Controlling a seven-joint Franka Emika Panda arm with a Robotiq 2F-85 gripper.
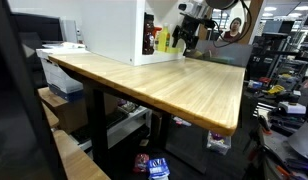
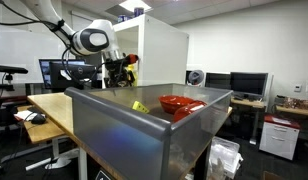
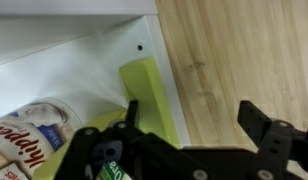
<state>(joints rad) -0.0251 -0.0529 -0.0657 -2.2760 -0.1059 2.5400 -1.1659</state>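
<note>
Yellow pad (image 3: 147,90) along white wall (image 3: 64,45), gripper (image 3: 189,115) spread above, tabletop (image 3: 234,50) beside

Light tan wooden bench (image 1: 164,85), fine darker grain streaks. Flat yellow-green sheet (image 3: 149,85), plain, no pattern. White box wall (image 3: 64,45). White round tub (image 3: 34,125) w/ blue & red print. Black pincer (image 3: 189,120). Glossy red bowl (image 2: 179,103). Dull grey see-through plastic bin (image 2: 124,135).

White arm (image 2: 92,40) of smooth rounded shells, dark bands at the joints, round dark joint cap, thin black cable (image 2: 60,36) trailing alongside, matte black angular jaws with blocky fingers in the wrist view
</note>
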